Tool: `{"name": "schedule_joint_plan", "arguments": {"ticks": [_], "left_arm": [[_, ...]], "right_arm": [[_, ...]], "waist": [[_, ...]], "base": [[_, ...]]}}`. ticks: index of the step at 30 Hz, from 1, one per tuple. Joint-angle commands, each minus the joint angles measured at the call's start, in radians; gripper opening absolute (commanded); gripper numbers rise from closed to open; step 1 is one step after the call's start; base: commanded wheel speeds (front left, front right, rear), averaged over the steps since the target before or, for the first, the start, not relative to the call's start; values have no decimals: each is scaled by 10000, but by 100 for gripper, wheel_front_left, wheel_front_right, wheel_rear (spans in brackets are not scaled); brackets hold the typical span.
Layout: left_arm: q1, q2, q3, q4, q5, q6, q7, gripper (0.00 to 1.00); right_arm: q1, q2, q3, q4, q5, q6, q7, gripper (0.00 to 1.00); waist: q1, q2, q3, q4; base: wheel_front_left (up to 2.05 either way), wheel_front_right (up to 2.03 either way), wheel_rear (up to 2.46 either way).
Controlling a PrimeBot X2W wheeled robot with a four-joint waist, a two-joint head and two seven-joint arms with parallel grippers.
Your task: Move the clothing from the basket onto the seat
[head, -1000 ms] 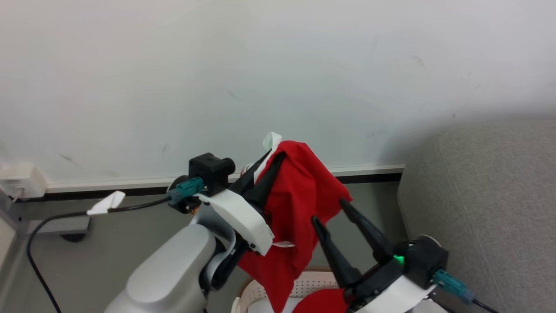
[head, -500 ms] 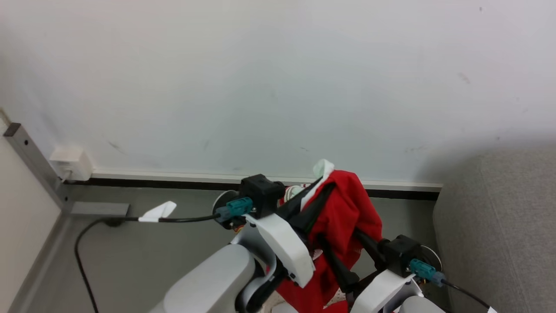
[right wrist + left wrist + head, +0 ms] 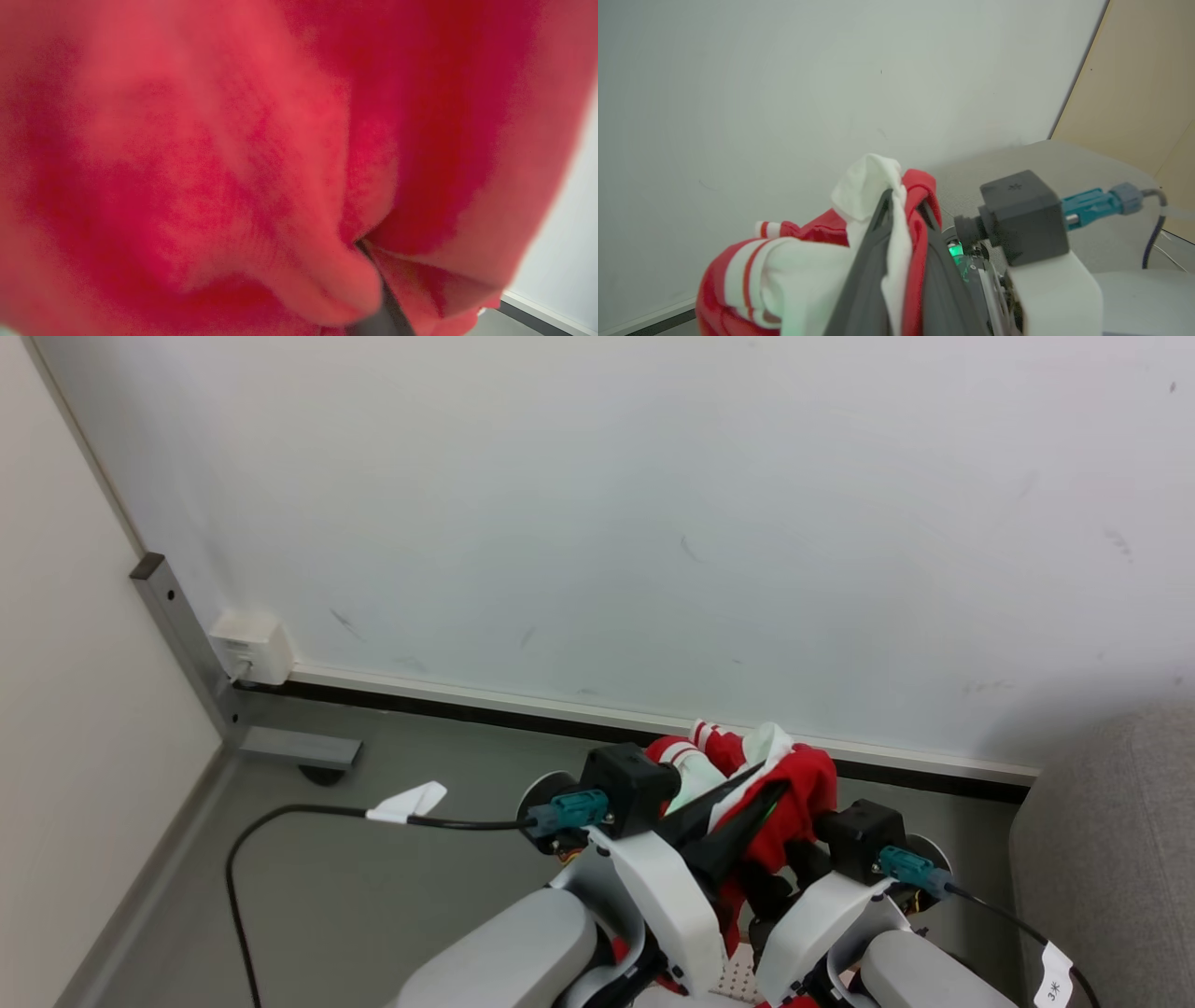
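A pale wall [image 3: 597,504] and grey floor [image 3: 392,896] take up most of the head view. The camera has swung over the last second, so the room's corner now shows at the left. The seat [image 3: 1120,859] lies at the robot's right, apart from both arms and with nothing on it in the part that shows. Only a sliver of the basket [image 3: 738,982] shows between the forearms at the bottom edge.

The clothing [image 3: 794,789] is up in the air between the two arms, well above the basket, bunched into a red-and-white wad. Red cloth trails down between the forearms, and whether its hem is free of the basket cannot be told.

The left claw [image 3: 903,205] is closed tight, with white trim and red cloth pinched between its fingers. A second ago the right claw [image 3: 792,870] stood spread wide and clear, just in front of the hanging cloth. It has now pushed into it, and its wrist view is smothered in red with one dark finger [image 3: 380,317] poking through. It is partly closed and still closing, but whether it grips at all cannot be told.

The lift looks done and a second hold is probably forming. The carry to the seat is not yet done.
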Motion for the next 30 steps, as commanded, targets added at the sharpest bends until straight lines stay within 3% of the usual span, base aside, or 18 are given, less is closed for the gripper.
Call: {"name": "schedule_joint_plan", "arguments": {"ticks": [1,8,15,17,18,20,21,22,30], "left_arm": [[105,30,41,52,-71,15,7,0],[192,305,311,430,-245,125,-172,0],[346,534,514,569,-414,249,-353,0],[394,554,496,571,-408,294,-346,21],[399,553,477,558,-404,295,-341,40],[434,574,468,484,-397,304,-387,52],[435,572,475,391,-378,292,-508,93],[442,585,506,314,-361,276,-607,100],[562,867,634,-353,-68,533,-993,100]], "right_arm": [[-69,-83,10,-52,98,-21,-26,0],[217,-258,112,-434,123,-21,-28,0],[782,-633,-554,-1193,-185,-21,-28,0],[945,-742,-818,-1445,-308,-21,-28,0],[1030,-792,-940,-1546,-374,-21,-28,0],[1114,-869,-1069,-1667,-493,-21,-28,0],[1105,-937,-1143,-1723,-556,-21,-28,0],[1085,-1014,-1185,-1764,-635,-21,-29,0],[1042,-1717,-2462,-2568,-1458,-21,-28,0]], "waist": [[0,0,4,27],[0,0,22,-239],[0,0,45,-636],[0,0,66,-756],[0,0,77,-811],[0,0,97,-966],[0,0,108,-1051],[0,0,120,-1152],[0,0,310,-2090]], "base": [[0,0,0],[0,0,0],[0,0,0],[0,0,0],[0,0,0],[0,0,0],[0,0,0],[0,0,0],[0,0,0]]}}
